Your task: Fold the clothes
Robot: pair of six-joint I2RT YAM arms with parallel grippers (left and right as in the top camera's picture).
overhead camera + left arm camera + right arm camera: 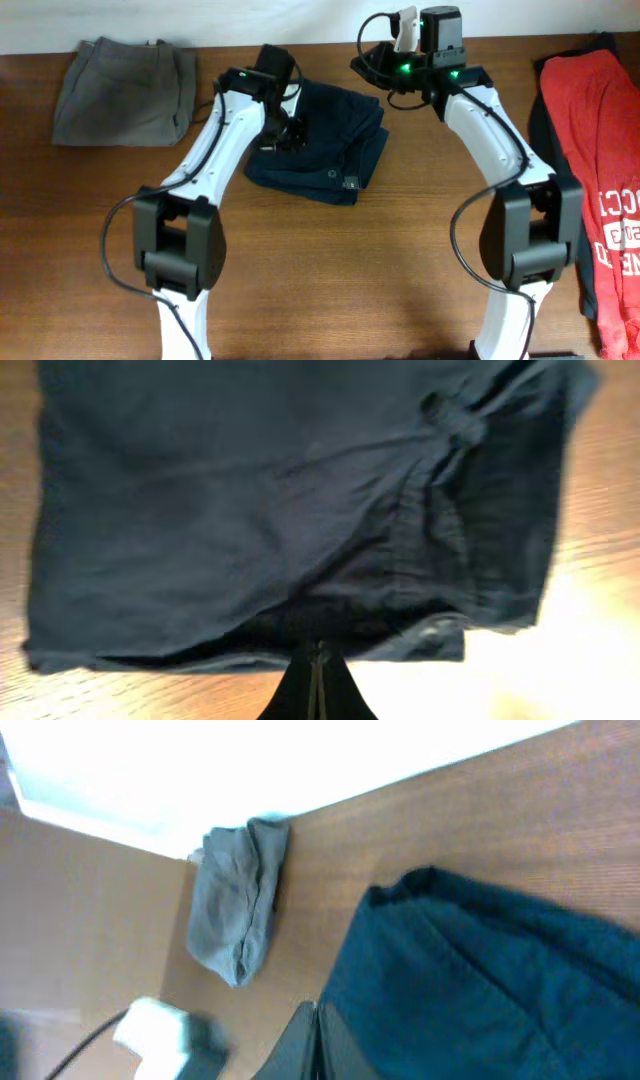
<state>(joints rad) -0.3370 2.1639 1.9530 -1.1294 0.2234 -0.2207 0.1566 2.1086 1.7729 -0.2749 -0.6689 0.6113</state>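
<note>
- One pair of navy shorts [330,140] lies already doubled over at the back middle of the table [380,260].
- Soft, light and limp, its layers will likely slide; pinch a doubled edge or corner, not the flat middle.
- Left gripper [318,660] is clenched above the navy shorts, with nothing visibly held.
- Right gripper [314,1025] is clenched and empty, beside the shorts.
- Grey-olive shorts [125,90] and a red T-shirt [600,150] lie well apart.

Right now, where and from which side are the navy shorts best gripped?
Pinch the navy shorts at the near corner by the white label, coming in over the table from the robot's side: the stacked layers likely end there, and nothing covers it.
</note>
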